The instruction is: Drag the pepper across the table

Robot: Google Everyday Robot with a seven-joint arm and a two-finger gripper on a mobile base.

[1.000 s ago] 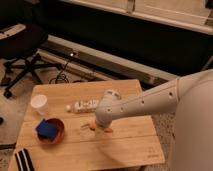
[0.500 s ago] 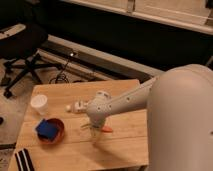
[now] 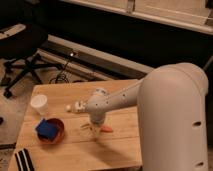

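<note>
The light wooden table [image 3: 65, 150] fills the lower left. The orange pepper [image 3: 106, 129] lies near its middle; its orange end shows to the right of my gripper, its green stem to the left. My gripper [image 3: 94, 131] points down onto the table top right at the pepper, at the end of my white arm [image 3: 150, 95].
A red bowl [image 3: 57, 134] with a blue sponge [image 3: 47, 128] sits left of the gripper. A white cup [image 3: 39, 105] stands at the back left. A white patterned bottle [image 3: 77, 107] lies behind the gripper. A black-and-white striped item [image 3: 23, 160] lies at the front left corner. An office chair [image 3: 22, 45] stands beyond the table.
My arm has swung in closer and the gripper has moved down a little. The pepper has stayed in place.
</note>
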